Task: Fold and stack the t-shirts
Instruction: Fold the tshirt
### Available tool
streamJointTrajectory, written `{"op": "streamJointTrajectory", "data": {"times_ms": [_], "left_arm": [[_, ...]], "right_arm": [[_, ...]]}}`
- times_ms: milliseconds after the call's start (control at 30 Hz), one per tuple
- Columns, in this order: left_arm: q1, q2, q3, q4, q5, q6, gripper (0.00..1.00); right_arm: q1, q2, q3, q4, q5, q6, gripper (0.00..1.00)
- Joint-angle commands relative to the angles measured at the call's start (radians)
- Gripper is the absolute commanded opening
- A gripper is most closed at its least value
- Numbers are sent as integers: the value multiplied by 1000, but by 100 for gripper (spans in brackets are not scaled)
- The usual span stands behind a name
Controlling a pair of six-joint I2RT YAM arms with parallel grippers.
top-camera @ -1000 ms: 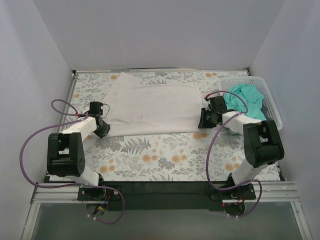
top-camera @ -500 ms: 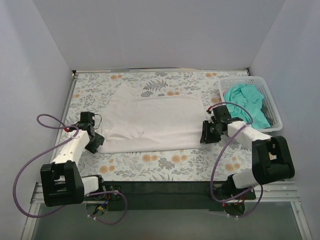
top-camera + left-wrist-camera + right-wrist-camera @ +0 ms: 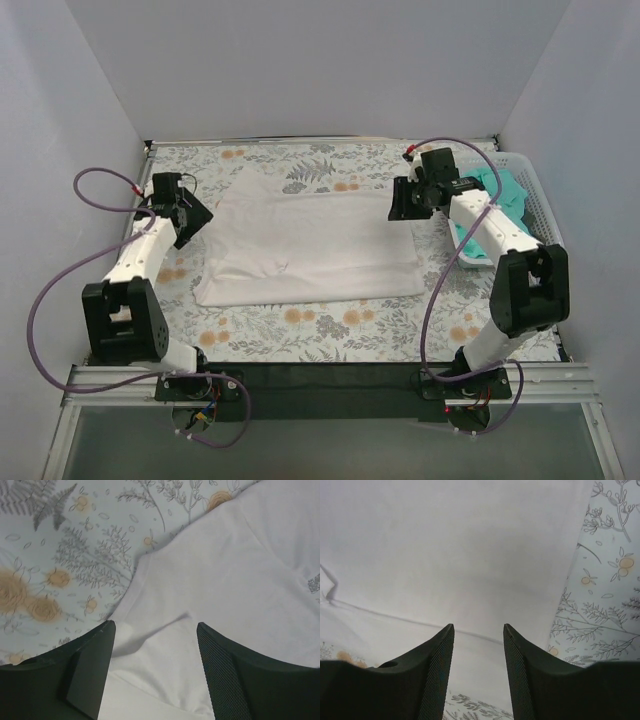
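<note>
Top external: left gripper point(image 3: 191, 213) and right gripper point(image 3: 400, 199) over left sleeve and far right corner of white shirt point(image 3: 310, 240), both part open, empty; best pinch both together, fold level

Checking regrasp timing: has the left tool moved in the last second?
Yes. The left tool moved toward the far edge of the table, up in the top view.

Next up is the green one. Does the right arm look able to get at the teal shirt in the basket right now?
Probably yes: the teal shirt lies uncovered in the open basket beside that arm, and the right gripper is open, holding nothing.
</note>
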Motion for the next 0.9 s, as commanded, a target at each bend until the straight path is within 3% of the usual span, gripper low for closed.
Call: {"op": "streamJointTrajectory", "data": {"times_ms": [0,133,400,667,867], "left_arm": [[-10,119,102,146,51,117,63],[-11,242,185,282,55,243,63],[-11,424,312,371,192,468,61],[-11,590,432,387,301,537,58],[-11,629,464,393,351,543,57]], "right_arm": [[0,109,114,17,36,-83,43],[-13,222,242,15,93,-170,41],[-68,429,479,20,92,-313,36],[-102,610,641,18,53,-367,35],[-106,703,728,18,-3,-390,36]]}}
